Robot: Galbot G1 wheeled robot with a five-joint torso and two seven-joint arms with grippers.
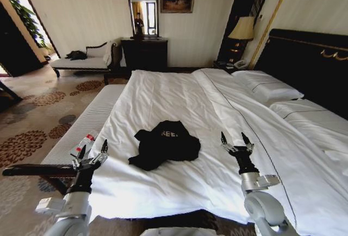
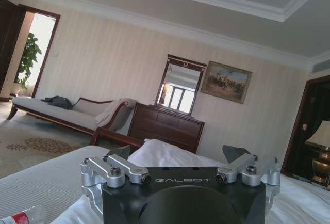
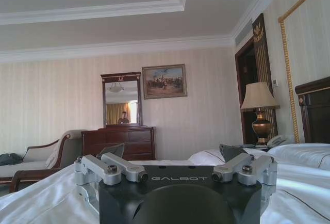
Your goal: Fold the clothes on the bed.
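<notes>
On the bed (image 1: 179, 100), crumpled black T-shirt (image 1: 165, 144).

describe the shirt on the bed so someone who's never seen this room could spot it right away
Start at the large bed with white bedding and a dark headboard. On its near end, between the raised left gripper and right gripper, lies a crumpled black T-shirt with white lettering. It is the one dark item on the white duvet.
</notes>
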